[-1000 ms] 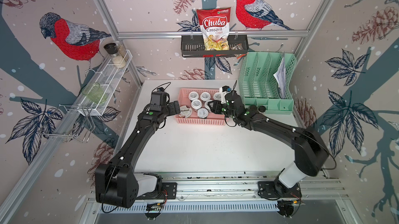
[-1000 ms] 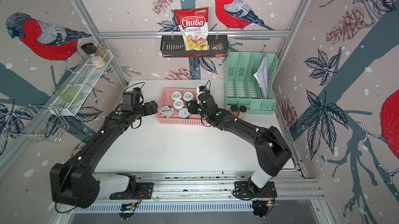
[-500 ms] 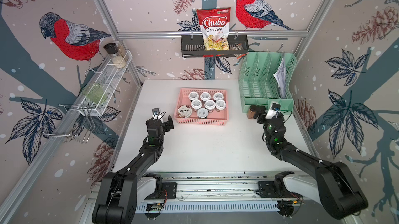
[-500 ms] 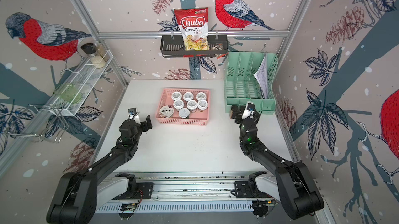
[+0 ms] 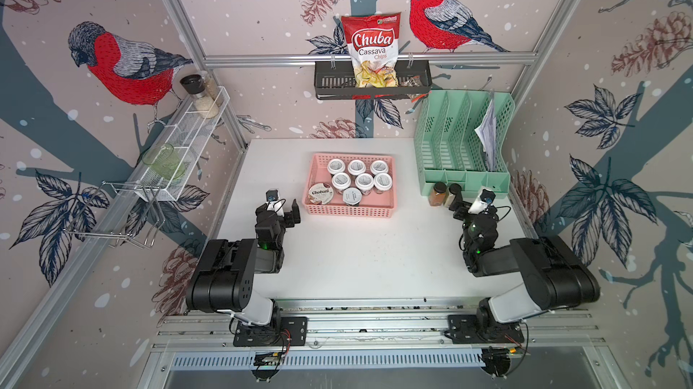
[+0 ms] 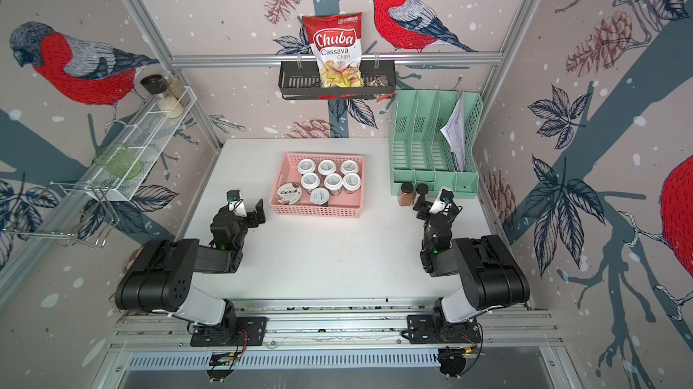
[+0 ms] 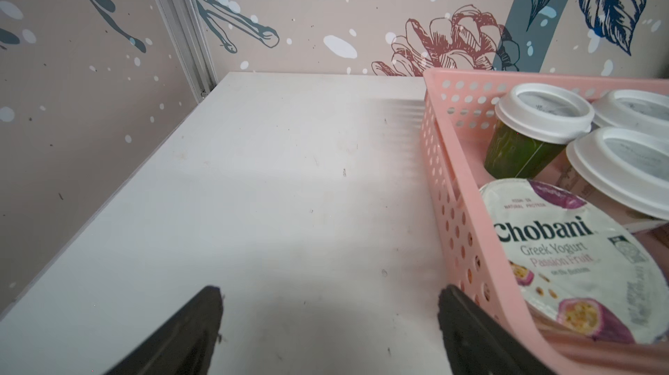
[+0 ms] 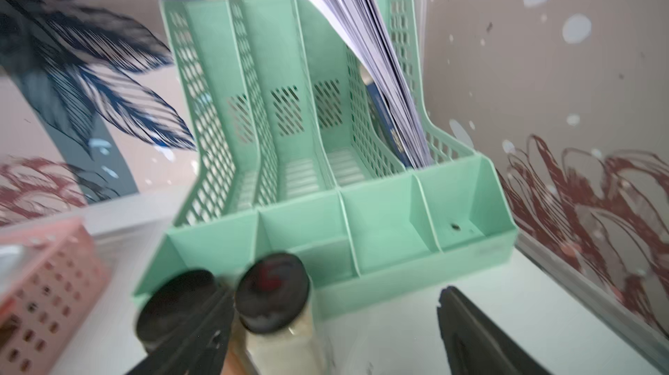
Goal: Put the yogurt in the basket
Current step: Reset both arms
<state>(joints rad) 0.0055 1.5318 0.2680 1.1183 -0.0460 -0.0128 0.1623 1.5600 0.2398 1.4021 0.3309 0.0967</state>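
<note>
The pink basket (image 5: 348, 211) (image 6: 317, 211) stands mid-table. Inside it stand several small yogurt cups (image 5: 364, 181) (image 6: 333, 181) with white lids and the wider Chobani cup (image 5: 321, 193) (image 6: 289, 193). My left gripper (image 5: 279, 210) (image 6: 243, 213) hovers open and empty just left of the basket's near corner. The left wrist view shows the basket wall (image 7: 452, 181), the Chobani lid (image 7: 564, 257) and a small cup (image 7: 543, 112) beside my left gripper (image 7: 329, 297). My right gripper (image 5: 470, 207) (image 6: 431, 206) (image 8: 335, 301) stands open at the far right, holding nothing.
Two black-capped spice jars (image 5: 438, 194) (image 8: 275, 293) stand in front of the mint-green file organiser (image 5: 463, 150) (image 8: 380, 232), right by my right gripper's fingers. A black rack (image 5: 371, 85) with a chips bag hangs on the back wall. A white wire shelf (image 5: 180, 147) lines the left wall.
Both arms have drawn back from the basket and folded toward the front rail. The right gripper left the basket and swung to the spice jars at the right.
</note>
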